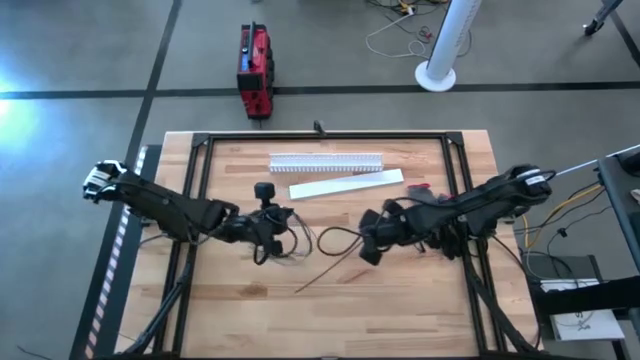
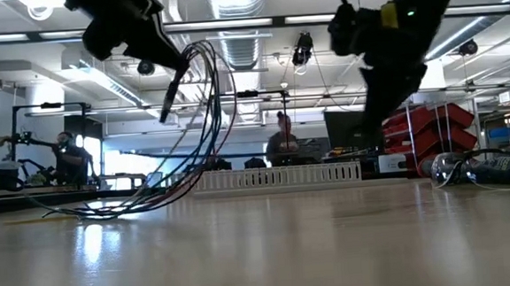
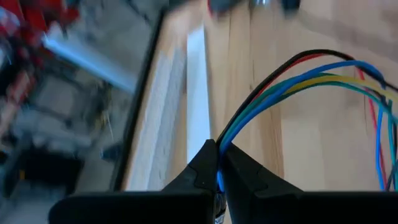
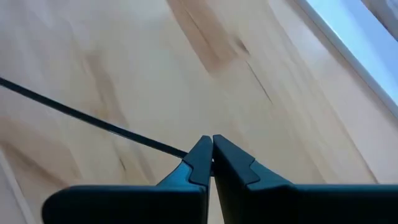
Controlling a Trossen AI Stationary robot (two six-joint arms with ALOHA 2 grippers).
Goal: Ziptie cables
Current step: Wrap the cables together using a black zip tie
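— Bare wood fills the near part of the desk (image 2: 261, 249) in the low view. What's on the left?

— Left end effector (image 3: 217, 163), fingers pinched together on the cables (image 3: 298, 78), a bundle of black, red, blue, green and yellow wires. From above, the bundle (image 1: 290, 240) lies left of the desk's middle; from table height it arches up off the wood.

— And toward the right?

— Right end effector (image 4: 211, 149), closed on a thin black zip tie (image 4: 93, 121) (its strap runs away across the planks). Behind both, a white slotted cable duct (image 1: 326, 161) and its flat white cover (image 1: 346, 184) lie near the far edge.

— The room?

— Grey floor, a red case (image 1: 255, 68), a white post (image 1: 447, 45); red bins (image 2: 432, 132) and two blurred people beyond.

— Anything unclear?

— How the wires end is hard to make out. No writing is legible anywhere.
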